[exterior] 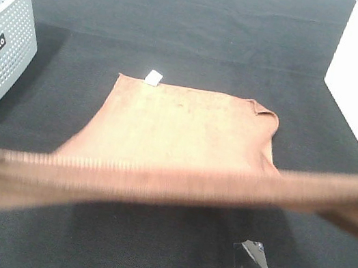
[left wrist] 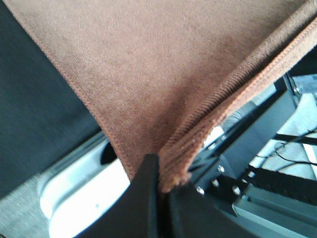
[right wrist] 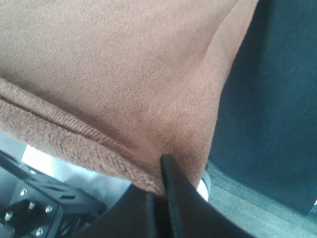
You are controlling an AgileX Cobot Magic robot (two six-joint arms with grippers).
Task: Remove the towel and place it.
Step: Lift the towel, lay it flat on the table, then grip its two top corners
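Left end effector (left wrist: 159, 173) pinches a stitched corner of the brown towel (exterior: 179, 131), jaws closed on the cloth. The right end effector (right wrist: 159, 186) grips another corner in the same way. Between them the towel's near edge hangs raised and stretched taut across the front of the high view, blurred. Its far part lies flat on the black tablecloth (exterior: 183, 31) covering the desk, with the white tag (exterior: 153, 77) near its far left corner. A grey perforated basket (exterior: 0, 47) stands at the left.
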